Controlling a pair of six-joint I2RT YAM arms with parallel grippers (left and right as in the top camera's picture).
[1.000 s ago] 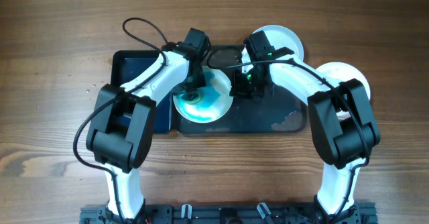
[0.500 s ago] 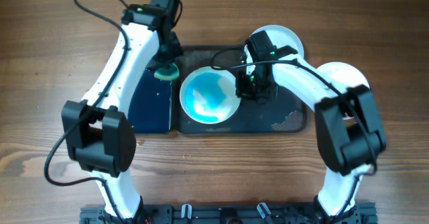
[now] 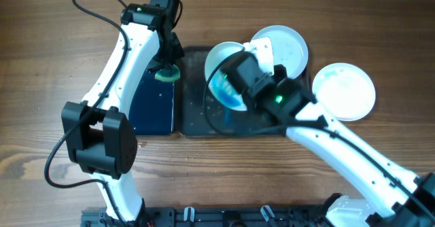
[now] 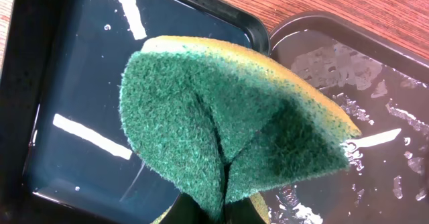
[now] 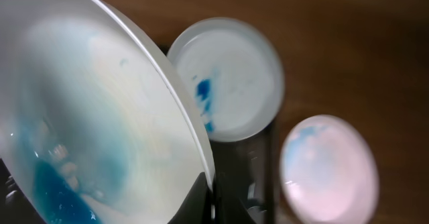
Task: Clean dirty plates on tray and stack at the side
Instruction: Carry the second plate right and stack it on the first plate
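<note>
Apparently lifting the tilted plate (image 3: 217,60) off the tray (image 3: 200,121) for stacking, though showing blue smears. Next calling for swinging it over the plate on the table (image 3: 345,91), levelling and lowering gently. Clenching the right pincer (image 5: 213,198) on the tilted plate's rim, jaws nearly closed. Clamping the left pincer (image 4: 209,214) tight on the green sponge (image 4: 221,130), hovering above the tub (image 4: 67,90) beside the tray. Leaving another smeared plate (image 3: 289,45) lying at the tray's far edge.
</note>
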